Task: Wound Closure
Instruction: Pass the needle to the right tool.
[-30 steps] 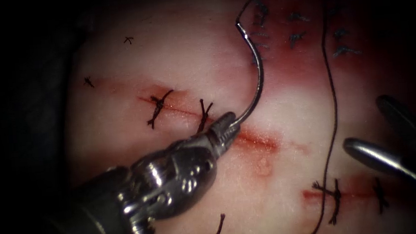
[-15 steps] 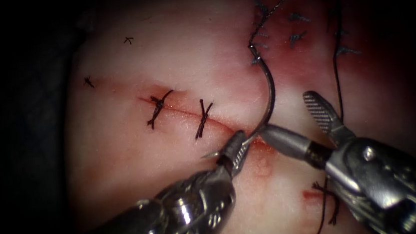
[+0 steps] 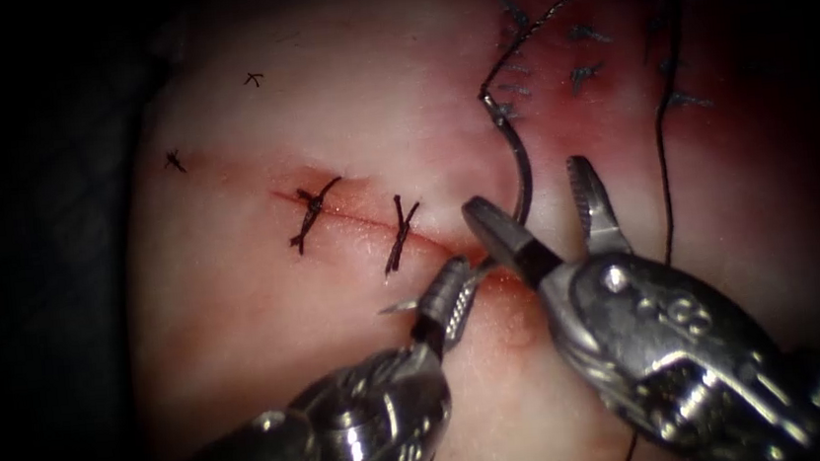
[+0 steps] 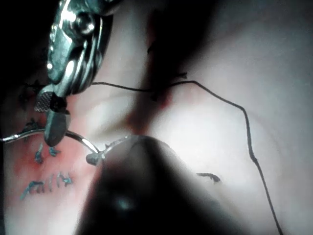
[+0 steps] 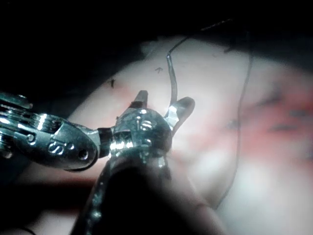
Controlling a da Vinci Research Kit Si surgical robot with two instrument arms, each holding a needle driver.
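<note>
**A:** So where did we have the needle (image 3: 521, 166) at that point?

**B:** The left tool (image 3: 448, 301) had it clenched close to the sharp end, with the tip poking out past the jaws toward the left side of the cut (image 3: 370, 226). From that grip the thin steel curve swept up and away over the right side of the cut, long axis running roughly toward the far edge of the tissue (image 3: 268, 302). We saw it clear of the tissue, not stuck in it.

**A:** And the right tool (image 3: 537, 205)?

**B:** Jaws spread wide, holding nothing. The needle's body passed right between them, just above the left tool's grip. Half a second before, the right tool sat lower and more to the right, so it had moved in around the curve. It was clearly the nearer free tool to the shaft.

**A:** Thread (image 3: 665, 139)?

**B:** Dark, fine stuff, fixed to the needle's blunt end near the far edge, looping over and trailing down the right side of the tissue. Neither tool held it.

**A:** Anything else worth noting?

**B:** Two dark knotted stitches (image 3: 400, 233) already crossed the cut on its left stretch. The tissue looked pale, soft and glossy, with red fluid (image 3: 509, 286) along the open part by the jaws. The right tool's jaw faces were finely ridged.
</note>
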